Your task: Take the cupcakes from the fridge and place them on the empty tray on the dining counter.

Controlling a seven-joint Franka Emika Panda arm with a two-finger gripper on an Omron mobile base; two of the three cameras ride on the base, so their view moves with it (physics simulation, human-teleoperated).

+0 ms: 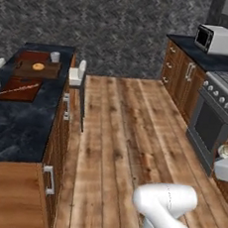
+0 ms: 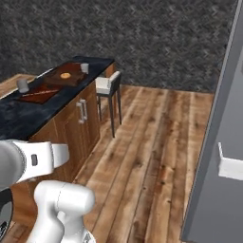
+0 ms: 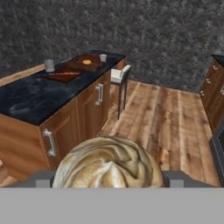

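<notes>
A cupcake [image 3: 109, 164] with a swirled tan-cream top sits low in the hand view, between the two dark finger tips of my gripper [image 3: 109, 177], which is shut on it. Ahead and to the left runs the dining counter [image 3: 35, 98] [image 1: 20, 126] [image 2: 19, 118], a dark marbled slab on a wooden base. On its far half lies the flat reddish-brown tray [image 3: 63, 75] [image 1: 20, 90] [image 2: 40, 93], with a thin pale streak across it. The grey fridge door [image 2: 213, 142] with a white bin [image 2: 232, 167] stands at the right.
Beyond the tray a wooden board [image 1: 37, 66] carries a small orange round thing, with a grey cup [image 1: 54, 56] behind it. A white-seated stool [image 1: 77, 75] stands at the counter's side. A microwave [image 1: 216, 39] and stove [image 1: 216, 112] line the right wall; wooden floor lies between.
</notes>
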